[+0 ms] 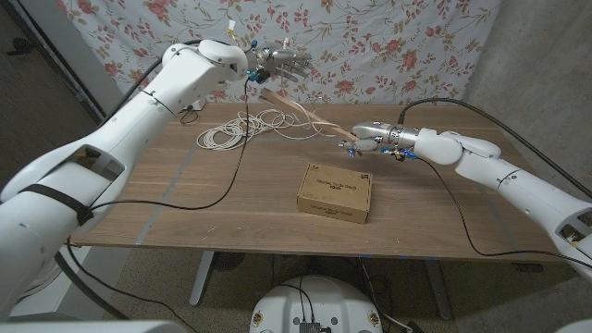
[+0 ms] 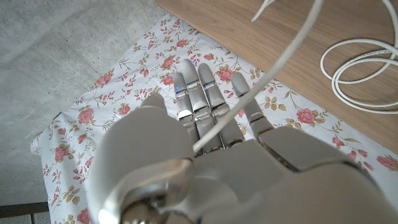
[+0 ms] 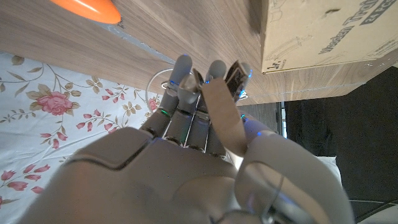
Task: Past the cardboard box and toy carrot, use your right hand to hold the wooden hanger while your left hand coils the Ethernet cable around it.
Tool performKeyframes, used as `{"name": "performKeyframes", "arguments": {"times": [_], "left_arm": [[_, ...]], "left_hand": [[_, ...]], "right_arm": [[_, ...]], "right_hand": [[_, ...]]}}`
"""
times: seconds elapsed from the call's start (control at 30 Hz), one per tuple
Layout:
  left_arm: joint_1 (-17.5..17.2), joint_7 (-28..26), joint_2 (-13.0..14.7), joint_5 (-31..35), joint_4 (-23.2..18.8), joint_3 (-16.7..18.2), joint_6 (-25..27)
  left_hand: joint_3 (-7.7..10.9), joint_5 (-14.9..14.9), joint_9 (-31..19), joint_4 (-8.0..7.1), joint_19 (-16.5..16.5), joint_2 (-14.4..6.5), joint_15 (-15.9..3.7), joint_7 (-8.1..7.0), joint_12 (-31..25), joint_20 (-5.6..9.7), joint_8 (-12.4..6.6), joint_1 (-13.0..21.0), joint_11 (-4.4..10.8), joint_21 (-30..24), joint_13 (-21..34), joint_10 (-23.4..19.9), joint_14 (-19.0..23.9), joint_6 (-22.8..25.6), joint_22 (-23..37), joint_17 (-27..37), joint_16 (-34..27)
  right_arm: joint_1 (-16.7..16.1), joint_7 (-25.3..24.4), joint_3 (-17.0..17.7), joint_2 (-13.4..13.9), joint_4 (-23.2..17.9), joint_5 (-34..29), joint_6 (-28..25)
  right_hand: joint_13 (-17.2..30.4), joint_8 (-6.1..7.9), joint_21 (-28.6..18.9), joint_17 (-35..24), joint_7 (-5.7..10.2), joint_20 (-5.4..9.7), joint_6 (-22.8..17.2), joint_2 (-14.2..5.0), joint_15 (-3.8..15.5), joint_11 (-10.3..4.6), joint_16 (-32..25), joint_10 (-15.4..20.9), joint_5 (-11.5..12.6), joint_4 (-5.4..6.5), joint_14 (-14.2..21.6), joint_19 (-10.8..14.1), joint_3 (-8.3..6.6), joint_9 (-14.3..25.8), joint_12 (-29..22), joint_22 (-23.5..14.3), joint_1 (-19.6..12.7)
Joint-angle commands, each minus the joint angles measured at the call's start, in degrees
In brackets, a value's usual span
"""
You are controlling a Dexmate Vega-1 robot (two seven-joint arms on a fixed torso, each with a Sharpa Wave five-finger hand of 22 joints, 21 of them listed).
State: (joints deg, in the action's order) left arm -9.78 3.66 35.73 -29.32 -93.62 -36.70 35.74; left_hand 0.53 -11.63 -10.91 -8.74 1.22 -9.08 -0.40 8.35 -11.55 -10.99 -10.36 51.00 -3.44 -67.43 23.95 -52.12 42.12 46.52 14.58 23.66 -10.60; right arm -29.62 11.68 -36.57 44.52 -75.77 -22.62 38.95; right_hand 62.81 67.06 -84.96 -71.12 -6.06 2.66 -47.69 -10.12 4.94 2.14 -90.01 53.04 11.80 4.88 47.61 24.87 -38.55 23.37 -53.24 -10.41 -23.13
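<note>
My right hand (image 1: 373,140) grips one end of the wooden hanger (image 1: 310,116) above the table, past the cardboard box (image 1: 335,192). In the right wrist view the hanger's flat arm (image 3: 221,112) runs between my thumb and fingers (image 3: 186,106), with the box (image 3: 323,31) and the orange toy carrot (image 3: 87,9) beyond. My left hand (image 1: 282,63) is raised above the hanger's far end and holds the white Ethernet cable (image 2: 261,87), which passes through its fingers (image 2: 199,99). The rest of the cable lies in loose loops (image 1: 242,126) on the table (image 1: 185,185), seen too in the left wrist view (image 2: 360,68).
A floral cloth (image 1: 370,46) hangs behind the table. Black robot cables (image 1: 194,205) trail across the left part of the tabletop and over the right front (image 1: 458,208). A grey wall (image 1: 546,65) stands at the right.
</note>
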Motion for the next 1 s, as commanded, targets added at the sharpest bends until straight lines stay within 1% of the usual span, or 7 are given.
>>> {"name": "performKeyframes", "arguments": {"times": [0.03,0.07,0.17,0.23,0.33,0.67,1.0], "left_arm": [[-0.1,13.8,0.0,-3.4,3.2,2.5,-5.1],[0.0,14.2,0.4,-3.2,2.9,2.4,-5.3],[0.4,16.9,1.3,-3.6,2.6,2.3,-5.9],[0.7,18.0,2.3,-3.0,1.6,1.9,-6.0],[0.8,18.4,3.6,-1.8,-0.3,1.8,-6.3],[-0.5,15.6,6.8,2.4,-7.0,2.9,-7.8],[-2.5,14.7,8.0,2.4,-9.5,4.6,-8.2]], "left_hand": [[-3.12,0.5,0.1,-0.34,-7.5,1.7,6.12,2.26,1.1,-1.22,0.54,-9.5,-5.32,2.1,-2.9,9.8,-10.2,-9.9,-1.6,-3.9,0.4],[-3.86,0.4,0.2,-0.29,-9.1,2.1,6.57,1.91,1.1,-1.21,0.61,-11.3,-5.29,2.8,-3.4,12.0,-12.6,-12.6,-2.0,-4.7,0.3],[-6.8,-0.2,0.4,0.47,-16.8,3.7,9.91,-3.72,1.4,-1.23,0.55,-17.6,-7.08,8.0,-6.6,28.1,-24.8,-27.8,-3.5,-8.7,0.1],[-8.33,-0.7,0.5,0.8,-20.2,4.5,11.35,-6.69,1.2,-1.25,0.48,-20.2,-6.64,11.5,-8.3,36.2,-33.8,-35.5,-3.9,-10.6,0.3],[-9.79,-1.2,0.6,1.15,-23.9,5.1,12.23,-8.24,1.1,-1.25,0.42,-22.2,-5.97,15.6,-10.1,43.6,-41.5,-41.1,-4.1,-12.0,0.3],[-11.84,-2.5,0.7,1.47,-29.0,5.5,12.21,-10.53,1.1,-1.21,0.32,-24.3,-5.59,21.7,-12.0,55.4,-52.6,-48.7,-4.1,-12.6,0.4],[-12.4,-3.0,0.7,1.55,-31.4,5.2,12.15,-11.11,1.0,-1.22,0.43,-24.7,-5.25,24.1,-12.3,59.0,-56.0,-52.0,-4.1,-12.7,0.3]], "right_arm": [[3.2,0.1,-2.8,-0.9,3.2,-0.3,-0.6],[3.3,-0.1,-2.9,-0.9,3.2,-0.5,-0.7],[3.5,0.0,-3.0,-1.0,3.6,-0.2,-0.9],[3.7,-0.3,-3.1,-0.9,3.7,-0.4,-1.2],[3.7,-0.6,-3.1,-0.7,3.6,-0.7,-1.8],[3.2,-0.2,-3.0,0.9,1.4,-1.3,-4.0],[1.0,0.2,-1.6,3.8,-3.1,-1.3,-6.2]], "right_hand": [[0.4,-0.26,0.1,0.0,-0.03,1.03,0.2,-0.26,2.19,0.48,0.0,0.4,0.3,0.12,-0.6,-0.4,-0.13,0.2,-21.7,0.0,-0.1],[-0.4,-0.05,0.1,0.0,-0.06,0.96,0.3,-0.26,2.31,0.39,0.0,0.7,0.3,0.12,-0.5,-0.2,-0.12,0.5,-21.3,0.0,-0.1],[0.6,-0.29,0.2,0.0,-0.04,0.97,0.2,-0.29,2.18,0.42,0.0,0.4,0.3,0.1,-0.6,-0.3,-0.13,0.1,-21.9,-0.1,-0.1],[-0.2,-0.3,0.2,0.0,-0.07,0.99,0.2,-0.26,2.32,0.33,-0.1,0.6,0.3,0.09,-0.5,-0.3,-0.1,0.1,-21.4,-0.1,-0.1],[0.0,-0.29,0.2,0.0,-0.06,0.9,0.1,-0.28,2.14,0.24,0.0,0.6,0.3,0.06,-0.5,-0.2,-0.12,0.0,-21.5,-0.1,-0.1],[0.6,-0.25,0.2,0.0,-0.1,0.93,0.2,-0.28,2.04,0.57,0.0,0.5,0.3,-0.01,-0.5,-0.1,-0.09,0.0,-21.9,-0.1,0.0],[0.9,-0.2,0.3,0.0,-0.03,1.08,0.1,-0.28,2.16,0.64,0.0,0.4,0.3,-0.03,-0.4,-0.1,-0.1,0.0,-22.1,-0.1,0.0]]}}
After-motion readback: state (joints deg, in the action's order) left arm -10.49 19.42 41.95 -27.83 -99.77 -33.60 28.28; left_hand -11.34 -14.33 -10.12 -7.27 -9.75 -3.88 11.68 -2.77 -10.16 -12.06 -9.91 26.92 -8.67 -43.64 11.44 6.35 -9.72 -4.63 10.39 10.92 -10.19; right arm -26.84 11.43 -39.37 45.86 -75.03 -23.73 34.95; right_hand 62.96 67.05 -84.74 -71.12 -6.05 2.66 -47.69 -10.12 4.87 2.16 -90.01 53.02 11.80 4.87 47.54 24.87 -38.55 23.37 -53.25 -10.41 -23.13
